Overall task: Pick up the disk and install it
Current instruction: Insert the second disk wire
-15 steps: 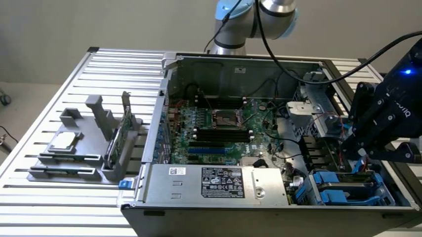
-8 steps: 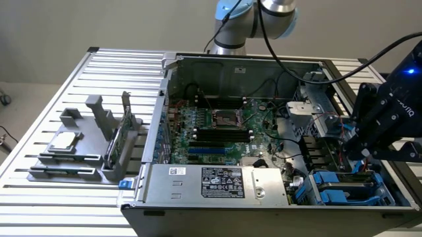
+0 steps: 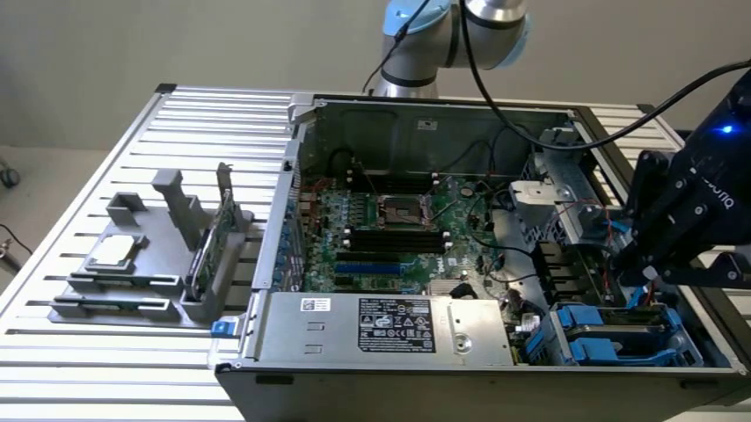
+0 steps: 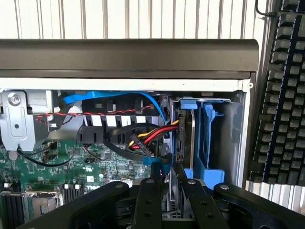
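Here the gripper (image 4: 172, 183) is hovering at the computer case's (image 3: 352, 387) front corner, fingers part open near the disk (image 4: 183, 143), which is sitting edge-down in the blue drive bay (image 4: 208, 138). Keeping the rails aligned looks essential.

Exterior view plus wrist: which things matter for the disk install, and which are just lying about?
In the job:
- disk, standing in the blue drive bay
- hand, close by the disk
- computer case

Lying about:
- silver chip and green card, both in the grey fixture
- keyboard, beside the case
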### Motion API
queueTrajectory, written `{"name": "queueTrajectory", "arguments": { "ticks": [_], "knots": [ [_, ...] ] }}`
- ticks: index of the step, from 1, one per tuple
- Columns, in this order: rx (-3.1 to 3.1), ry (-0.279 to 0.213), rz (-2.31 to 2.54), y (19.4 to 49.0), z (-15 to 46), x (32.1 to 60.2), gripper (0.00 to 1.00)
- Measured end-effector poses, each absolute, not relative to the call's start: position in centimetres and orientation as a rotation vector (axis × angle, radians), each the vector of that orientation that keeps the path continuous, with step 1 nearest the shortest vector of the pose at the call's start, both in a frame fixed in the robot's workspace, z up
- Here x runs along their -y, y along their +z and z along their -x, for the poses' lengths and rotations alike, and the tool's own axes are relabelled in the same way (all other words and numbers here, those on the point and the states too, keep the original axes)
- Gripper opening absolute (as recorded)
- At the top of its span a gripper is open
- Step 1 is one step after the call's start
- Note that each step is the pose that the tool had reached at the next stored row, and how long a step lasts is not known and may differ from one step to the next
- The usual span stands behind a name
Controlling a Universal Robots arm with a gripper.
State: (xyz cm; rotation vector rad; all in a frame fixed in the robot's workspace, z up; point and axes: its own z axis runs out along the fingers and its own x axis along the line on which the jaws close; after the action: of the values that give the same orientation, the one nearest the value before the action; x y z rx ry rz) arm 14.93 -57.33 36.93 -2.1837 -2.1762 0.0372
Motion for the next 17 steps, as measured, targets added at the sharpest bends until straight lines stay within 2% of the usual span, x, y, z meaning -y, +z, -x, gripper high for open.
{"name": "queueTrajectory", "arguments": {
  "ticks": [3,5,17],
  "knots": [
    [2.179,0.043,2.187,36.78,-14.99,57.20,0.25],
    [2.180,0.047,2.188,36.73,-15.01,57.11,0.16],
    [2.182,0.050,2.190,35.98,-14.99,57.14,0.16]
  ]
}}
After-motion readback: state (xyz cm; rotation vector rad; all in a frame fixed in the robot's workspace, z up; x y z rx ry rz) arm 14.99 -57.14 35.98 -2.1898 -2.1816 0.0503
